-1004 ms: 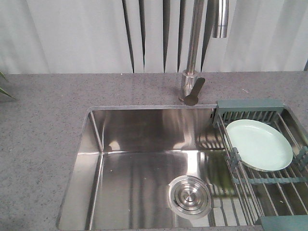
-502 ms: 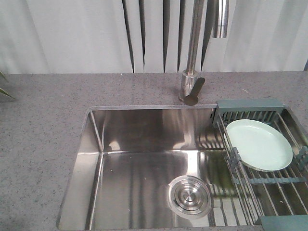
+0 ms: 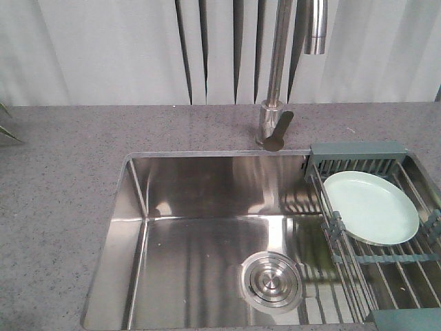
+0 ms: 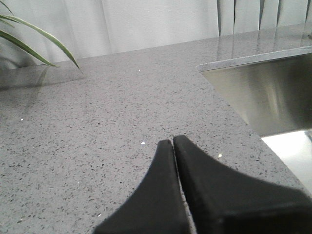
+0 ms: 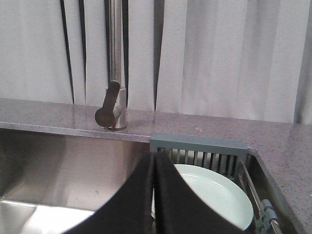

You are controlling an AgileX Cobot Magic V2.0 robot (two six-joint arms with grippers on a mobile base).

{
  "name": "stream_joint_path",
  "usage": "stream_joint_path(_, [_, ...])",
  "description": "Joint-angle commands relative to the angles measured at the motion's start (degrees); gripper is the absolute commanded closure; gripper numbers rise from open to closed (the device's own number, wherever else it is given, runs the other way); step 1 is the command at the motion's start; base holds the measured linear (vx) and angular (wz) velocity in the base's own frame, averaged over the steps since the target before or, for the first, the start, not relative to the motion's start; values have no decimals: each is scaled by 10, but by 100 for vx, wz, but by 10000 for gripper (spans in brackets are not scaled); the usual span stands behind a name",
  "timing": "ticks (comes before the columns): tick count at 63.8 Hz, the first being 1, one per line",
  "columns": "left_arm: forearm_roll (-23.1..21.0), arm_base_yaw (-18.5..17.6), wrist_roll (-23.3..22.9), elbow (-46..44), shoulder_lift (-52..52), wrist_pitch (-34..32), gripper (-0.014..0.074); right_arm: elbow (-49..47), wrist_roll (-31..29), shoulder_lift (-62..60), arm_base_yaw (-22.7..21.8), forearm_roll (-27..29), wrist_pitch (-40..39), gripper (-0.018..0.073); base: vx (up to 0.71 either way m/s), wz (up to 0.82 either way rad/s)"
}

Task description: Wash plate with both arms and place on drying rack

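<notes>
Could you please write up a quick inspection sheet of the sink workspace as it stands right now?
Surface: grey speckled countertop around a steel sink basin; the basin holds nothing but its drain.
Job's things: the mint-green plate lies on the drying rack, which sits over the right end of the sink.
Clutter: nothing seen.
Grippers: left gripper has its jaws closed together, empty, above the countertop left of the sink; right gripper has its jaws closed together, empty, facing the plate.
Cables: nothing seen.
Surroundings: faucet behind the sink, pale curtain along the back, plant leaves at the far left.
</notes>
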Motion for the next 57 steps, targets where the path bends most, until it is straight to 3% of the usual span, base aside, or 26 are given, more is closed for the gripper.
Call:
stream_joint_path(1, [-6, 1, 1, -15, -9, -46, 603, 1, 1, -2, 0, -4, -43, 563, 0, 0])
stream_joint_path(57, [-6, 1, 1, -15, -9, -46, 603, 1, 1, -2, 0, -4, -43, 563, 0, 0])
